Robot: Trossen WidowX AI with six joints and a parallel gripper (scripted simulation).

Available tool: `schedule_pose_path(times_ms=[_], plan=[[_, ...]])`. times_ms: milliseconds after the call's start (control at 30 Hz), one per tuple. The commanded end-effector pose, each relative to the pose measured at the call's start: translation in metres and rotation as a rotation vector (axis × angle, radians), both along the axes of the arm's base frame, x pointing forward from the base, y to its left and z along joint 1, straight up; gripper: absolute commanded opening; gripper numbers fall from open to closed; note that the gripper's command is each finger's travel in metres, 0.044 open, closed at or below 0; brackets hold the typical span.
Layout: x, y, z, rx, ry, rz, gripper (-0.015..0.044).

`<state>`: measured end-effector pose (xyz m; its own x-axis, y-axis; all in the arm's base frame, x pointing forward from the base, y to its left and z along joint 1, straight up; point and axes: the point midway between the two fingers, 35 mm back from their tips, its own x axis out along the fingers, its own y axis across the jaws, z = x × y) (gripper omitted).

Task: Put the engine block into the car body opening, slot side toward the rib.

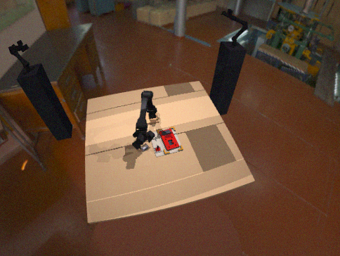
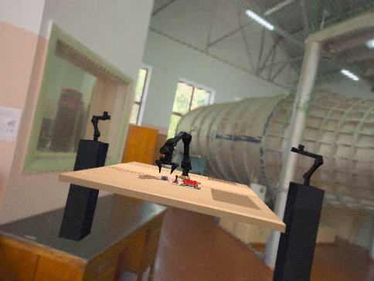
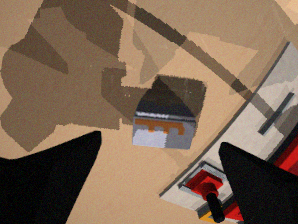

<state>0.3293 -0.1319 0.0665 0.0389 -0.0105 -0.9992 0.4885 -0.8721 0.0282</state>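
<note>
Pale wooden surface (image 1: 116, 183) (image 2: 127, 189), crossed by shadow bands. Reddish-brown floor (image 1: 140, 63) (image 2: 185, 239); dark-topped desk (image 1: 46, 53) (image 2: 85, 220) nearby. Ribbed tank (image 2: 247, 131) behind. End effector (image 1: 145, 141) (image 2: 166, 170) (image 3: 162, 143) spread, nothing held, above surface. Engine block (image 1: 145, 148) (image 2: 164, 177) (image 3: 162, 130) on surface, outside red car body (image 1: 170, 140) (image 2: 191, 183) (image 3: 291, 156), beside its pale base plate (image 1: 159, 153) (image 2: 176, 184) (image 3: 245, 125).

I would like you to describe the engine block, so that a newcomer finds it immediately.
On the wooden table top, look beside the white base plate carrying the red car body. The engine block is the small grey piece off that plate, with orange markings.
</note>
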Motion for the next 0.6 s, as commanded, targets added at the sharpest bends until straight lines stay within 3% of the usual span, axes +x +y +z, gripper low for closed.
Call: schedule_pose_path(times_ms=[0,567], plan=[[-0.001,0.000,-0.008,-0.002,0.009,-0.004,0.0440],[-0.001,0.000,-0.036,-0.002,0.009,-0.004,0.0440]])
